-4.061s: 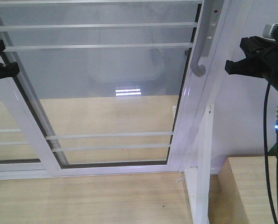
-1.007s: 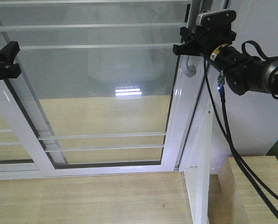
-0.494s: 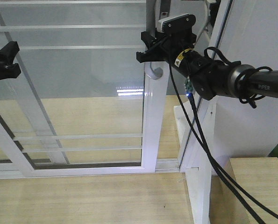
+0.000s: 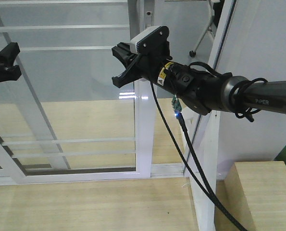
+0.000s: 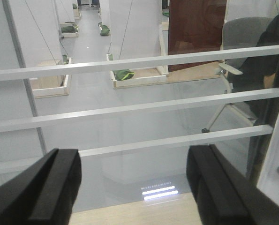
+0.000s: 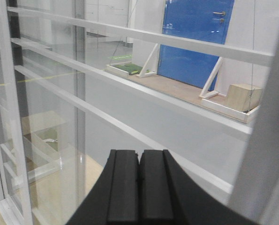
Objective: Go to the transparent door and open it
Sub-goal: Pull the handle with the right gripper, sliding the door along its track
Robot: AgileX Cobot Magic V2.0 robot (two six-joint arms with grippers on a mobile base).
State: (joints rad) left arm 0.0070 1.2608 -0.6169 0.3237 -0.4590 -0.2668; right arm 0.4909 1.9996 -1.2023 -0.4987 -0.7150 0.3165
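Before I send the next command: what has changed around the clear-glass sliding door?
The clear-glass sliding door in its glossy white frame slid left, opening a gap beside the plain white jamb post. The black right gripper came in from the right, met the door's handle edge and rode left with it; its fingers are shut now. The black left gripper kept its place at the left edge, open.

The right arm (image 4: 258,96) reaches level from the right edge toward the left, with its wrist camera (image 4: 150,38) on top. The right gripper (image 6: 139,154) has its two black fingers (image 6: 123,178) pressed flat together, nothing between them. The left gripper (image 5: 132,157) hangs at the left edge of the front view, spread wide and empty.
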